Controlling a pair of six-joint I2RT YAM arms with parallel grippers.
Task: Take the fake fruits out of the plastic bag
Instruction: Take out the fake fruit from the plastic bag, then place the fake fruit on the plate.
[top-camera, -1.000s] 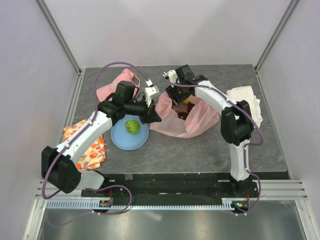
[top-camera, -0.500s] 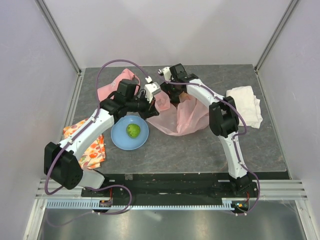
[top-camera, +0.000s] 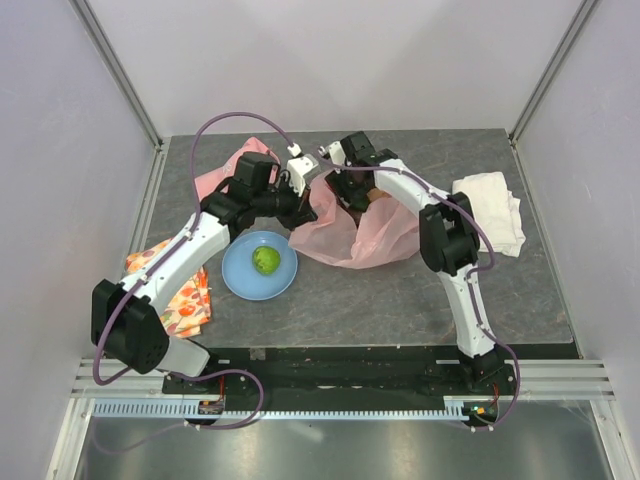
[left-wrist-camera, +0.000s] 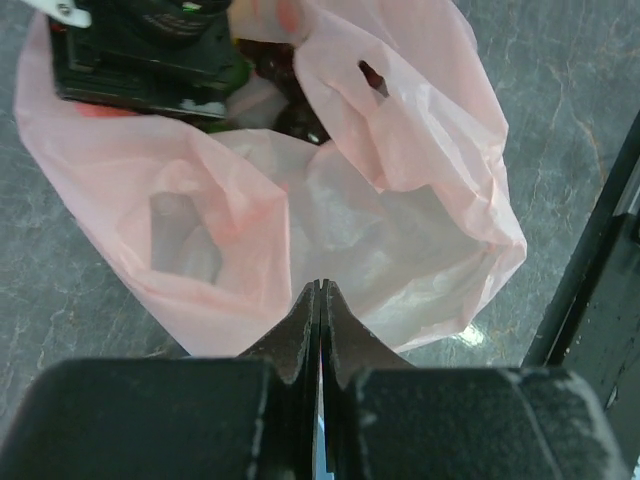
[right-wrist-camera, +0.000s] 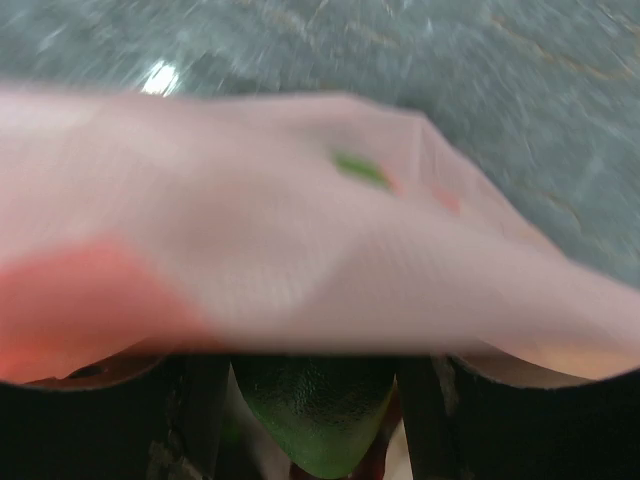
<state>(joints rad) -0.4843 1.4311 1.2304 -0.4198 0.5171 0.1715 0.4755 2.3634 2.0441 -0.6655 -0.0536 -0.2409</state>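
Plastic bag (top-camera: 372, 238): pink and translucent, crumpled on the grey table (top-camera: 420, 300) right of centre. On the left wrist view I see the plastic bag (left-wrist-camera: 410, 230) bunched in folds, with one handle hole showing.
Left gripper (top-camera: 298, 213): at the bag's left edge, just past the blue plate (top-camera: 238, 282).
Left grip: on its own camera the left gripper (left-wrist-camera: 320, 300) has its fingers (left-wrist-camera: 298, 335) pressed flat together, tips right at the bag's near rim. I cannot tell whether any film is caught between them.
Right gripper (top-camera: 352, 195): reaching down into the bag's mouth from the far side. Its black body fills the top left of the left wrist view.
Right grip: my feed from that wrist is blurred. A fold of the plastic bag (right-wrist-camera: 300, 250) lies across the upper frame. Below it the right gripper (right-wrist-camera: 315, 390) has its two fingers tight against either side of a dark green, pebbly avocado (right-wrist-camera: 310, 425).
Green round fruit (top-camera: 264, 260): out of the bag, resting on the blue plate, which sits just left of the bag.
Other contents: dark shapes (left-wrist-camera: 295, 115) lie inside the mouth beside the right gripper; I cannot name them.
Surroundings: an orange patterned cloth (top-camera: 172, 285) at the table's left edge, a white cloth (top-camera: 492, 208) at the right, and a pink cap (top-camera: 232, 170) behind the left arm.
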